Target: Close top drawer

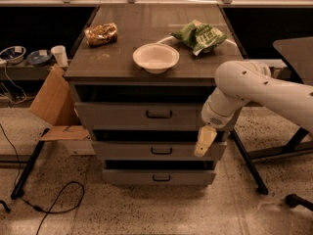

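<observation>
The top drawer (117, 116) is the tallest grey front panel of three, with a small dark handle (159, 114) at its centre. It stands pulled out a little, with a dark gap between it and the cabinet top. My gripper (203, 143) hangs pointing down at the cabinet's right front corner. It is just below the top drawer's right end and in front of the middle drawer (127, 151). My white arm (254, 84) reaches in from the right.
A white bowl (155, 58), a green chip bag (198, 35) and a brown snack bag (101, 34) lie on the cabinet top. Cardboard (51, 99) leans at the left. A cable (54, 202) lies on the floor. A dark table leg (249, 160) slants at the right.
</observation>
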